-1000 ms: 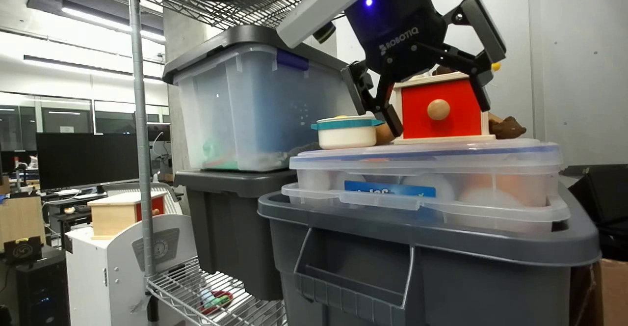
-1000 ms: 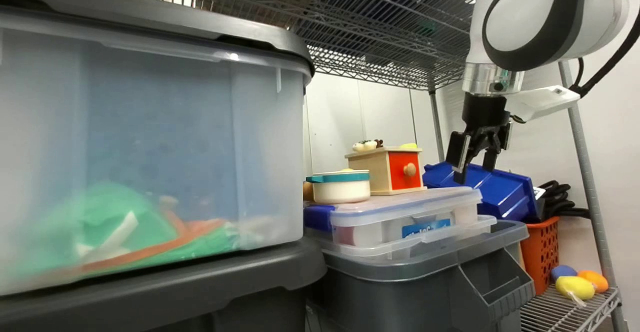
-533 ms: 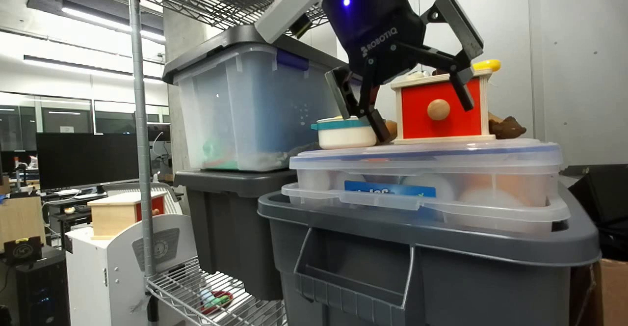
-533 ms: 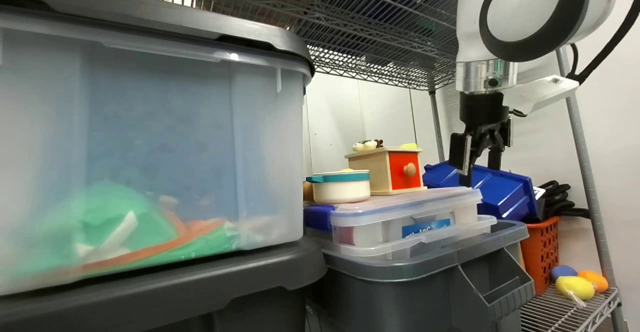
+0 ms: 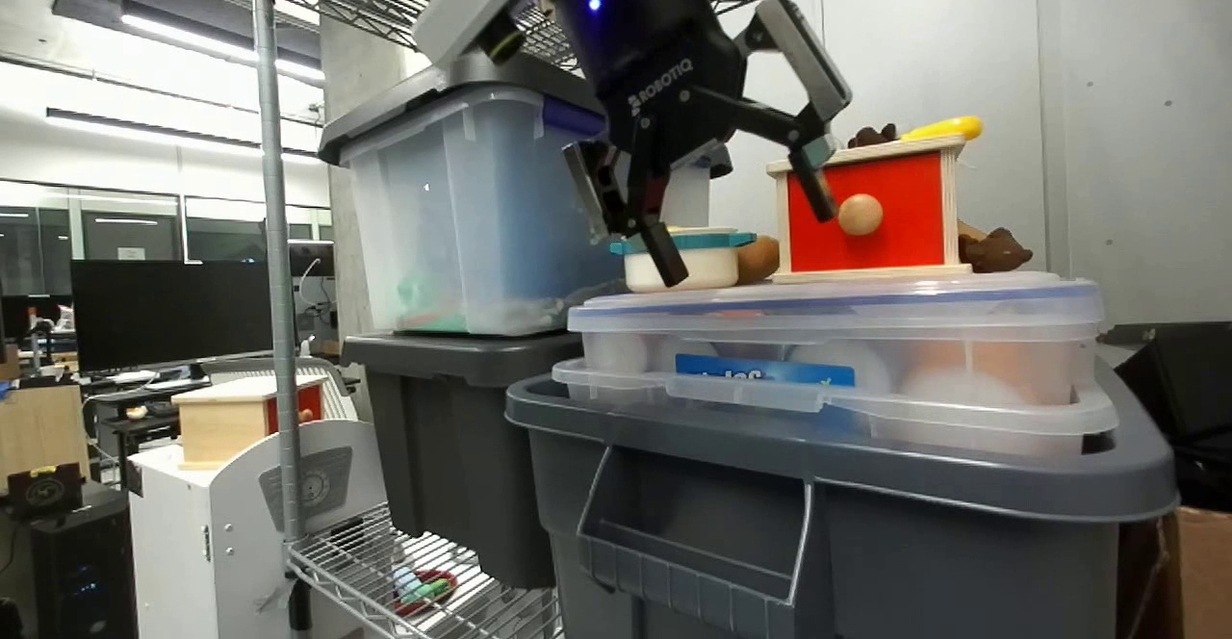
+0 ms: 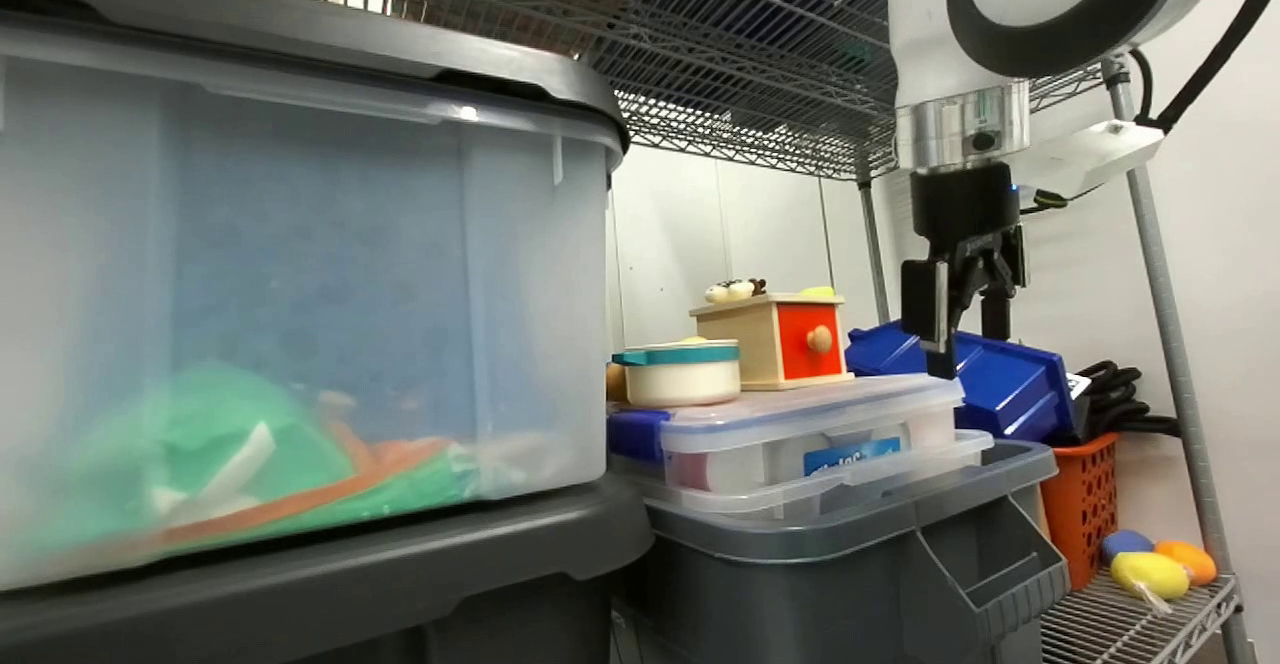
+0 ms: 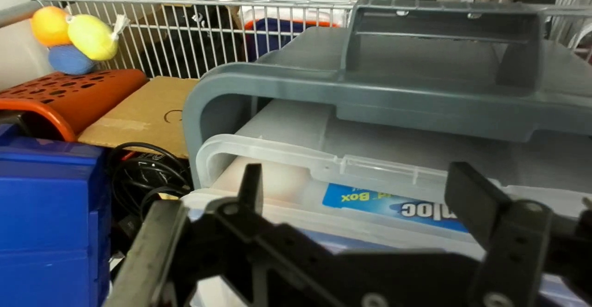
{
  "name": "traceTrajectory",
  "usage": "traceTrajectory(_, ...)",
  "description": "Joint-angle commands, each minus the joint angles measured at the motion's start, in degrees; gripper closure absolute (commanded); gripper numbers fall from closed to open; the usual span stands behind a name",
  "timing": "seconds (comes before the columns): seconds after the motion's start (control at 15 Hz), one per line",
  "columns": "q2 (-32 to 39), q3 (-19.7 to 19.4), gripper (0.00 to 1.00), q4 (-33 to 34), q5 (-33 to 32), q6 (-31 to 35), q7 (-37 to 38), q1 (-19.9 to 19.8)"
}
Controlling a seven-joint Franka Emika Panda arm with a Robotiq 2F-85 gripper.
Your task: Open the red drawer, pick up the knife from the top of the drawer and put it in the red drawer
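Hanging from above, arm (image 6: 930, 34) w/ gripper (image 5: 746, 238) canted, one tip lower than other | fingers (image 5: 664, 256) spread v. wide, apart fr. knob (image 5: 859, 215) | bhnd gripper: red drawer (image 5: 905, 201), closed, atop clear lidded box (image 5: 1011, 312); white pot (image 5: 707, 269) w/ teal rim to its L | yellow knife (image 5: 948, 128) on drawer's top, nr R edge facing it

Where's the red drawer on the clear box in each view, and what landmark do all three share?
In an exterior view: red drawer, right of centre, above mid-height.
In an exterior view: red drawer, right of centre, just below mid-height.
Wrist view: red drawer not in it.
Shared landmark: blue label on the clear box, upside down in the wrist view.
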Motion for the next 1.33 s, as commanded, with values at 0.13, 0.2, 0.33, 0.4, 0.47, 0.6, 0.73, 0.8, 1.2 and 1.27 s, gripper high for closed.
traceTrajectory(0.13, -5.4, 3.7, 0.00, -3.8, 0.9, -7.5, 0.7, 3.2)
traceTrajectory(0.2, -5.7, 4.3, 0.00, -3.8, 0.7, -8.8, 1.1, 3.6)
traceTrajectory(0.33, -6.1, 5.1, 0.00, -3.9, 0.9, -10.8, 2.1, 4.1)
traceTrajectory(0.4, -6.4, 5.3, 0.00, -3.9, 1.3, -11.8, 2.6, 4.4)
traceTrajectory(0.47, -6.8, 5.6, 0.00, -3.9, 1.6, -13.0, 3.5, 4.6)
traceTrajectory(0.6, -7.0, 5.9, 0.00, -3.7, 3.0, -15.6, 4.5, 5.1)
traceTrajectory(0.73, -6.9, 6.0, 0.00, -3.3, 5.0, -17.6, 5.2, 5.3)
traceTrajectory(0.8, -6.8, 5.7, 0.00, -3.2, 6.7, -18.3, 4.7, 5.6)
traceTrajectory(1.2, -6.5, 3.6, 0.00, -2.9, 19.7, -20.0, 0.2, 6.4)
traceTrajectory(1.27, -6.5, 3.2, 0.00, -2.8, 21.5, -20.3, -0.7, 6.3)
